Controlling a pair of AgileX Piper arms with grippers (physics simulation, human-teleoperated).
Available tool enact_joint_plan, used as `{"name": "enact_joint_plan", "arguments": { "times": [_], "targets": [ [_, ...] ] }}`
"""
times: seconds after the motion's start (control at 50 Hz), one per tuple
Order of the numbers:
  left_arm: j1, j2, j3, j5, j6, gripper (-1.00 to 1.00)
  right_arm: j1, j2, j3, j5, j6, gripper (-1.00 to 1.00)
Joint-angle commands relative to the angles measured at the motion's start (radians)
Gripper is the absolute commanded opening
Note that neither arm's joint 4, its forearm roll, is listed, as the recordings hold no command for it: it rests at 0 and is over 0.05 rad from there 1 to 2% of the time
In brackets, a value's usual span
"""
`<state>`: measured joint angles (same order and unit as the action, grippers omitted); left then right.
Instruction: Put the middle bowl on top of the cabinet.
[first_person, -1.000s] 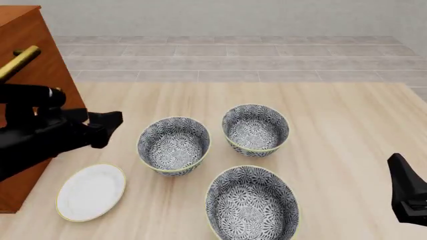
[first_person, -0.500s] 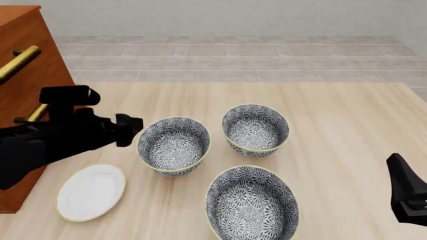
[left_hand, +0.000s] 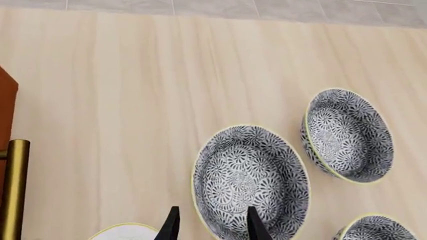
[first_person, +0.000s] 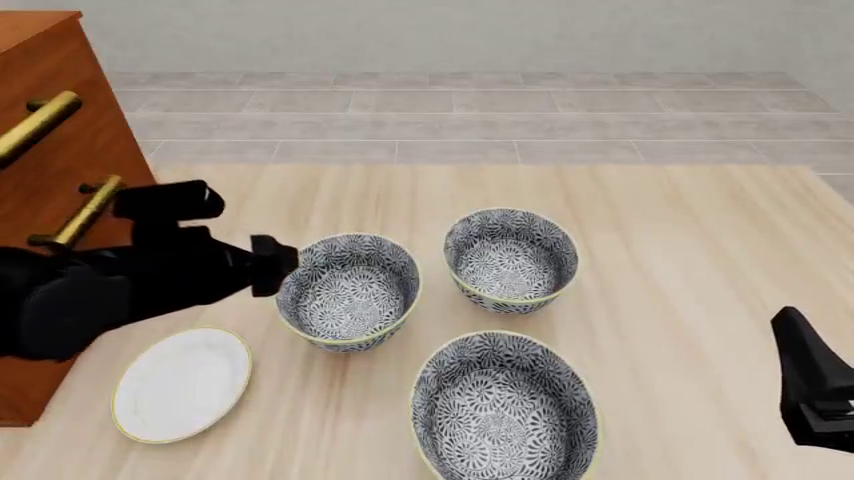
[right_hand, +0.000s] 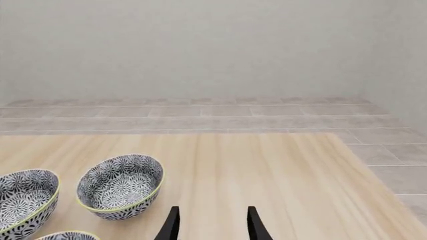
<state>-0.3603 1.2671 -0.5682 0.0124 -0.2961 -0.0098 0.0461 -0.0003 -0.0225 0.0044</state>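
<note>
Reaching in from the left edge of the counter (first_person: 694, 250), the left claw (first_person: 278, 268) hangs just beside the left rim of the middle bowl (first_person: 348, 290), its tip level with the rim; whether it touches the bowl cannot be told from the front view. In the left wrist view its two fingers (left_hand: 171, 226) stand apart, open and holding nothing, with the near rim of that bowl showing between and just beyond them. The middle bowl sits upright on the counter, toward the left of the group of three patterned bowls, with nothing in it. A second bowl (first_person: 511, 259) stands just to its right and a little farther toward the far edge, close but apart from it, and a third bowl (first_person: 505, 405) sits nearest the near edge, partly cut off by the picture. A flat white plate (first_person: 182, 383) lies near the left edge, below the left arm and apart from the middle bowl. The cabinet (first_person: 54, 120) rises at the left edge of the counter, with two brass handles (first_person: 38, 125) showing on its front; its top is bare where it shows in the picture's corner. The right claw (right_hand: 210, 225) hangs low near the right near corner, well apart from all three bowls, fingers spread and holding nothing.
</note>
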Motion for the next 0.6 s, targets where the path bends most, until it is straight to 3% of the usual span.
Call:
{"name": "enact_joint_plan", "arguments": {
  "times": [0.02,0.6],
  "targets": [
    [0.002,0.060,-0.003,-0.029,-0.030,1.00,0.002,0.009,0.000,-0.009,-0.005,1.00],
    [-0.007,0.187,0.028,-0.119,-0.085,1.00,0.006,0.013,0.000,-0.009,-0.008,1.00]
  ]
}}
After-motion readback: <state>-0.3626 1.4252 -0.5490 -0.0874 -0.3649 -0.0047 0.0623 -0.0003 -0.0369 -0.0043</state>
